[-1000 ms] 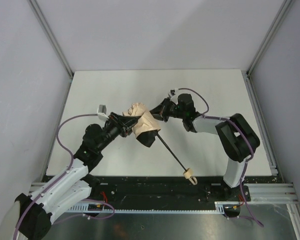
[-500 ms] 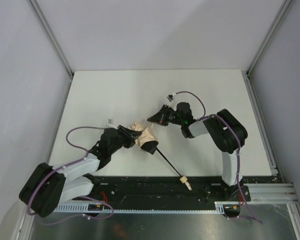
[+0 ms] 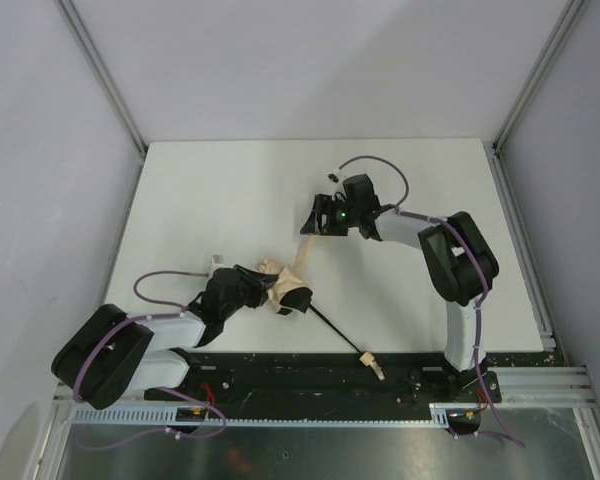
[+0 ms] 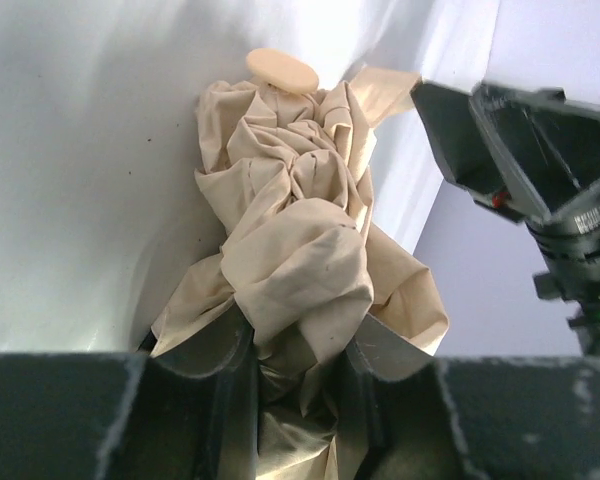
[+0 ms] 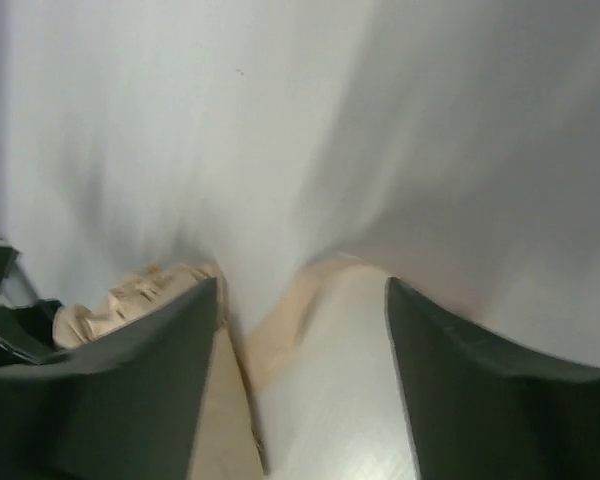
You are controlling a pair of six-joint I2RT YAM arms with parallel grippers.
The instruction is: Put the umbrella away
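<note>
The umbrella (image 3: 286, 284) lies near the table's front middle as a crumpled beige bundle. Its thin dark shaft (image 3: 335, 332) runs toward the near right and ends at the small tan handle (image 3: 372, 364). My left gripper (image 3: 256, 286) is shut on the bundle's left end. In the left wrist view the fabric (image 4: 292, 225) bulges out between the fingers (image 4: 205, 350), and a tan end cap (image 4: 281, 69) shows at the far end. My right gripper (image 3: 315, 222) stands open a little behind the umbrella. A beige strap (image 5: 285, 320) trails on the table between its spread fingers.
The white table (image 3: 220, 190) is ringed by grey walls with aluminium posts at the back corners. A black rail (image 3: 300, 375) runs along the near edge, close to the umbrella's handle. The right gripper's body (image 4: 520, 140) sits just beyond the fabric in the left wrist view.
The right gripper has let go of the fabric, opened and drawn back. The left gripper has lowered the umbrella toward the table, and the handle has barely moved.
</note>
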